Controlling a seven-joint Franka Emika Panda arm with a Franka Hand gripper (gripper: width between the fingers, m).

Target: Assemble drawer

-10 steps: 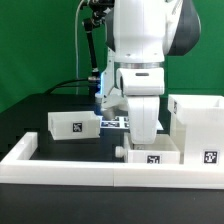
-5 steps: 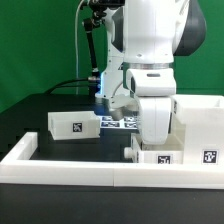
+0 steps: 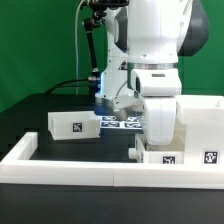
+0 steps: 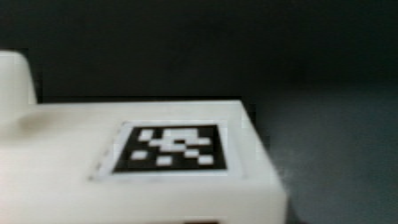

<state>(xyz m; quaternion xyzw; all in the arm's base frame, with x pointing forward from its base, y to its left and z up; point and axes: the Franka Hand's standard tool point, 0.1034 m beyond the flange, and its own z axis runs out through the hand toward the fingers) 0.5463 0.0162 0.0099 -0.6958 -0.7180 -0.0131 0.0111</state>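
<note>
Panda claw (image 3: 158, 142) low over near tray (image 3: 162, 157), just beside housing (image 3: 203, 122) — grip hidden, cannot tell. Farther off, second tray (image 3: 74, 125) sits well apart on counter (image 3: 33, 122). Near tray partly slotted in — most work left, seemingly.

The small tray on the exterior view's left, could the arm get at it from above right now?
Probably yes. That tray stands apart with its open top bare and nothing above it. The arm hangs over the other tray by the housing, so it must cross over.
</note>
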